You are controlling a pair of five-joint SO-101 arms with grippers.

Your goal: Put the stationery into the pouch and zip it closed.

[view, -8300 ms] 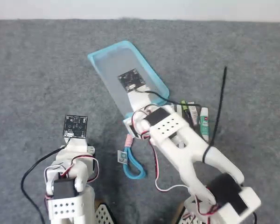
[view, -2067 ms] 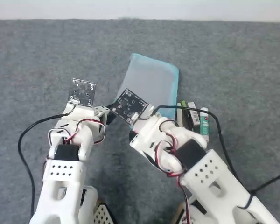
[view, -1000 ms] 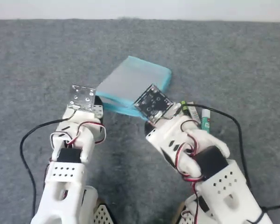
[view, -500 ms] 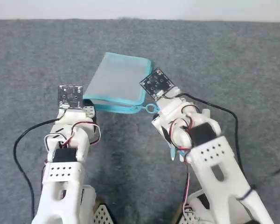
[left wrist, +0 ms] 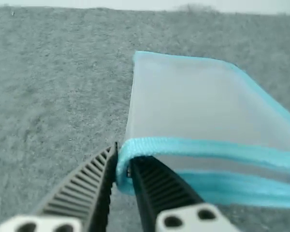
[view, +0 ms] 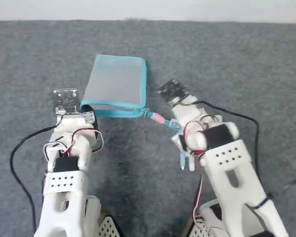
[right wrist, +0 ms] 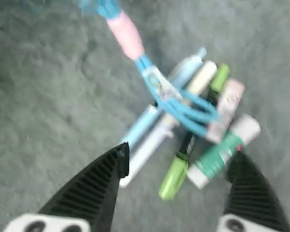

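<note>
The pouch [view: 117,85] is translucent with teal trim and lies flat on the grey carpet, zip edge toward the arms. My left gripper [left wrist: 122,170] is shut on its near corner [view: 87,108]. A pink zipper pull [view: 157,118] with a blue strap [right wrist: 183,105] trails off the pouch's other end. The strap's loop rests on the stationery pile [right wrist: 193,130] of pens, a green marker [right wrist: 175,177] and a green-labelled glue stick [right wrist: 221,152]. My right gripper [right wrist: 179,166] hangs open over this pile, holding nothing. In the high view, pen tips [view: 185,161] stick out from under the right arm [view: 209,140].
Grey carpet [view: 246,64] covers the whole table, with bare room beyond and to both sides of the pouch. A pale wall edge [view: 148,10] runs along the far side. Black cables [view: 19,153] hang beside both arms.
The pouch has swung and slid left, with the left gripper holding its corner. The right gripper has drawn back from the zipper strap to above the stationery.
</note>
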